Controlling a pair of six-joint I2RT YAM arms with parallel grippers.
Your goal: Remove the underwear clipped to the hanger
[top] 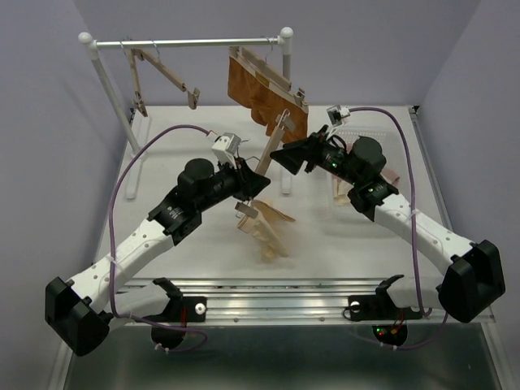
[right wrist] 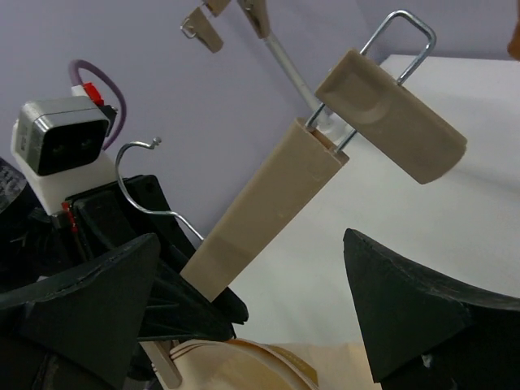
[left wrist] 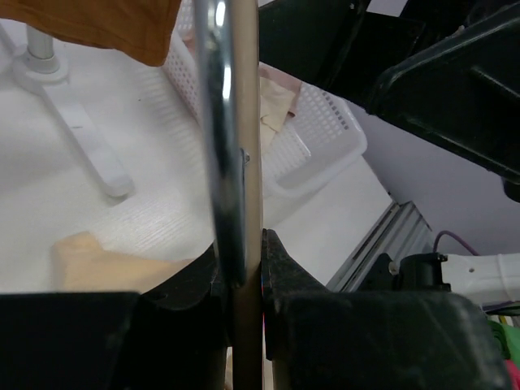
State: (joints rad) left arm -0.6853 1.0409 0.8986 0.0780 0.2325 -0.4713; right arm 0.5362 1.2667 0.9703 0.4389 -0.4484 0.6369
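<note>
So my left gripper (left wrist: 245,276) pinched the hanger (right wrist: 268,203) just before the rack (top: 195,42), beige underwear (top: 268,226) apparently still clipped to it, right gripper (right wrist: 252,309) gaping empty, and the orange pair (top: 256,93) left hanging on the rack.

Wooden hanger (right wrist: 268,203), 2 clips (right wrist: 390,114), tilted.
Lower end clamped in left gripper (right wrist: 203,305); right gripper (right wrist: 252,244) spread wide; cream underwear (right wrist: 276,367) below.
</note>
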